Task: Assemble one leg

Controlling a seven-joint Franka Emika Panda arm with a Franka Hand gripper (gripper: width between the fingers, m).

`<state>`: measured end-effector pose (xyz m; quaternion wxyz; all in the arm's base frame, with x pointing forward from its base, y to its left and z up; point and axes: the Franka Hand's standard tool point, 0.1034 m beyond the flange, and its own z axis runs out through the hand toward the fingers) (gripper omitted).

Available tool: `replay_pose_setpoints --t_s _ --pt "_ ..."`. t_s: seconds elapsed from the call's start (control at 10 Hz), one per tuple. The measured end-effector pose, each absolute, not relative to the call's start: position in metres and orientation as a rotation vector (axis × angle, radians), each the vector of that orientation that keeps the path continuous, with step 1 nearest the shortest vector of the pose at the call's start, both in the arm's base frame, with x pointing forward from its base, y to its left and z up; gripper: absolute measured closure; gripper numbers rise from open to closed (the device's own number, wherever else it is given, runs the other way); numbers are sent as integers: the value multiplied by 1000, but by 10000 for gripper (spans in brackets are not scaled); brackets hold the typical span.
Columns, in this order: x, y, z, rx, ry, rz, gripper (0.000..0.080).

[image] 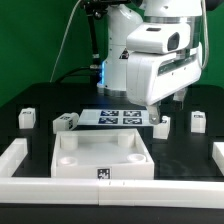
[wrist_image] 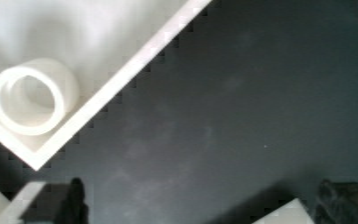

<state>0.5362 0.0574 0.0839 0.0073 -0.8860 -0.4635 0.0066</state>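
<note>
Several small white legs stand on the black table: one (image: 27, 118) at the exterior view's far left, one (image: 65, 122) beside the marker board, one (image: 162, 127) under the gripper, and one (image: 197, 121) at the right. The large white tray-like piece (image: 103, 155) lies in front. My gripper (image: 159, 112) hangs low by the tray's back right corner. In the wrist view my gripper (wrist_image: 202, 205) is open and holds nothing, with a white leg's corner showing between the dark fingertips (wrist_image: 60, 200). The tray's corner with a round socket (wrist_image: 30, 100) lies off to one side.
The marker board (image: 112, 117) lies flat behind the tray. White border walls (image: 14, 160) run along the table's left, right (image: 217, 156) and front sides. A green backdrop stands behind the arm.
</note>
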Motion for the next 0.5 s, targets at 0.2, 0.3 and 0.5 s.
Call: replay_pose_setpoints --t_s 0.2,0.3,0.5 --pt "536 57 84 -2771 -1449 21 150" --pt "536 57 84 -2771 -1449 21 150" --pt "536 57 84 -2771 -1449 21 150"
